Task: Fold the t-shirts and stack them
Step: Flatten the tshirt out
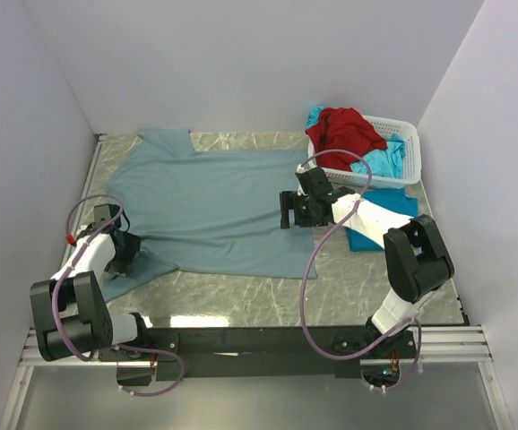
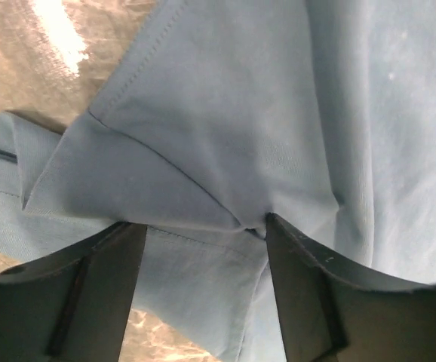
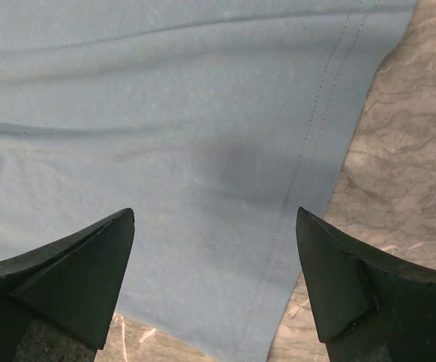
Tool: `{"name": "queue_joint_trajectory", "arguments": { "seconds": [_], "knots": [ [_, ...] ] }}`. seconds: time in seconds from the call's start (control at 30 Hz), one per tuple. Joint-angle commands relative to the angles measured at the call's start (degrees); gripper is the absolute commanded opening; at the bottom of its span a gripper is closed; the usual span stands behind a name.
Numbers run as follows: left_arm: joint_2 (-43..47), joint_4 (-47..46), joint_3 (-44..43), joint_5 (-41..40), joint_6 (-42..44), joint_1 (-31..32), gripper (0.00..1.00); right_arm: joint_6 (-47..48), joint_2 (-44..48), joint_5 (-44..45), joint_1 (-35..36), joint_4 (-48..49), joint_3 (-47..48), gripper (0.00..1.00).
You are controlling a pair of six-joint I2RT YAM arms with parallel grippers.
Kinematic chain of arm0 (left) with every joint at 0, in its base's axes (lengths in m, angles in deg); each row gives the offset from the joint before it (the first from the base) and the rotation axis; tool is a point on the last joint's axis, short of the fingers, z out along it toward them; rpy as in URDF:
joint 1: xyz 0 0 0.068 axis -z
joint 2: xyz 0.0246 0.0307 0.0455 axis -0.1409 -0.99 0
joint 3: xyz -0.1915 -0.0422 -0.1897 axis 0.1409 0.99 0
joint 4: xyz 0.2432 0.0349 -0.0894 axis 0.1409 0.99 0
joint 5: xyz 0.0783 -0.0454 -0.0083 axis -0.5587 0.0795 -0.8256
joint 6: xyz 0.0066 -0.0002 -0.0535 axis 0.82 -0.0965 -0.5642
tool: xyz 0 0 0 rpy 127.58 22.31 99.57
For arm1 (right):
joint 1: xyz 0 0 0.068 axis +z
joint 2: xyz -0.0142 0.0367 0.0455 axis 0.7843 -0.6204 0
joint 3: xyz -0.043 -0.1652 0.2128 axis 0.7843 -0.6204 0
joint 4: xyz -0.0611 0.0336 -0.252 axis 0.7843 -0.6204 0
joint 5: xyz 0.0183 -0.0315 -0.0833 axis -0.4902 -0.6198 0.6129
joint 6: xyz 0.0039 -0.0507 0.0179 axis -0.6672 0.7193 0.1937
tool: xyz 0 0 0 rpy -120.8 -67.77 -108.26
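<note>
A grey-blue t-shirt is spread across the middle of the table. The left gripper is parted around its near-left sleeve fold, the right gripper parted above its right hem. Only one layer may be pinched (the cloth is bunched there), skewing the fold.

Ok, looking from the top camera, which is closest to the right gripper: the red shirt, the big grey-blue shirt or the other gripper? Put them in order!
1. Grey-blue shirt: directly below the right gripper.
2. Red shirt: in the basket, back right.
3. Left gripper: far over on the left.
</note>
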Motion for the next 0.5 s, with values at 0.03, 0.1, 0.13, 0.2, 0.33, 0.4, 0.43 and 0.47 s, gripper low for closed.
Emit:
{"name": "queue_joint_trajectory", "arguments": {
  "seconds": [0.03, 0.1, 0.13, 0.2, 0.33, 0.4, 0.43, 0.47],
  "knots": [
    [-0.01, -1.09, -1.06, -2.63, -1.46, -0.10, 0.65, 0.09, 2.14, 0.54, 0.02, 1.74, 0.96, 0.93],
    [0.43, -0.57, -1.41, -3.24, -1.37, -0.10, 0.60, 0.09, 1.96, 0.45, 0.02, 1.74, 1.13, 0.93],
    [0.61, 0.04, -1.50, -4.03, -1.46, -0.10, 0.60, 0.18, 1.88, 0.54, 0.02, 1.74, 1.22, 0.93],
    [0.61, 0.57, -1.68, -4.38, -1.72, -0.10, 0.58, 0.18, 1.61, 0.89, -0.07, 1.57, 1.22, 0.93],
    [-0.35, 1.19, -2.29, -3.07, -1.02, -0.10, 0.38, 0.09, 1.52, 1.42, 0.02, 1.48, 1.22, 0.93],
    [-0.88, 2.24, -2.91, -3.33, -1.28, -0.19, 0.09, 0.09, 1.52, 1.59, -0.07, 1.30, 1.31, 0.93],
    [-0.88, 2.42, -3.08, -3.16, -1.03, -0.10, 0.06, 0.09, 1.44, 1.59, -0.07, 1.30, 1.39, 0.93],
    [-0.71, 2.51, -3.35, -2.55, -0.85, -0.10, 0.04, 0.18, 1.44, 1.59, -0.07, 1.30, 1.40, 0.93]
  ]
}}
